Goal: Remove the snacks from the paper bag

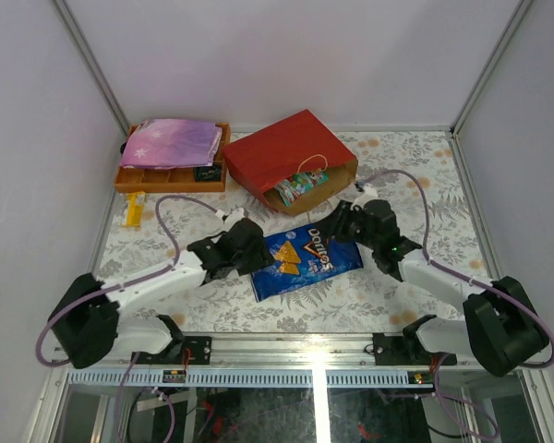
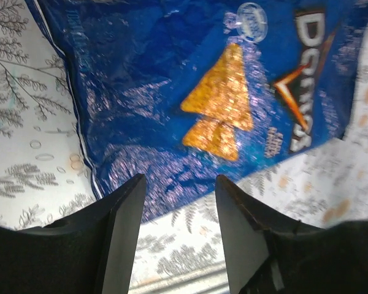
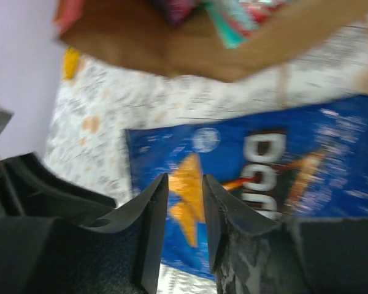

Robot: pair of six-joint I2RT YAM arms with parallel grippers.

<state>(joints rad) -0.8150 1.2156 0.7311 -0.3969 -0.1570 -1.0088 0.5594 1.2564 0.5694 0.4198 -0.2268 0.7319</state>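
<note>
Blue foil with the Doritos name in white letters: the chip bag (image 1: 307, 261) lies flat on the table (image 1: 415, 166). Its long axis runs from the left gripper (image 2: 179, 184) across to the right gripper (image 3: 184, 184), with the lettered end nearer the right one. Both sets of jaws stand apart with nothing between them (the bag shows just ahead of each pair of tips). Beyond the right gripper the red paper bag (image 1: 277, 152) lies on its side, its mouth turned toward that gripper. Small packets (image 1: 300, 189) show inside, their print too small to read.
</note>
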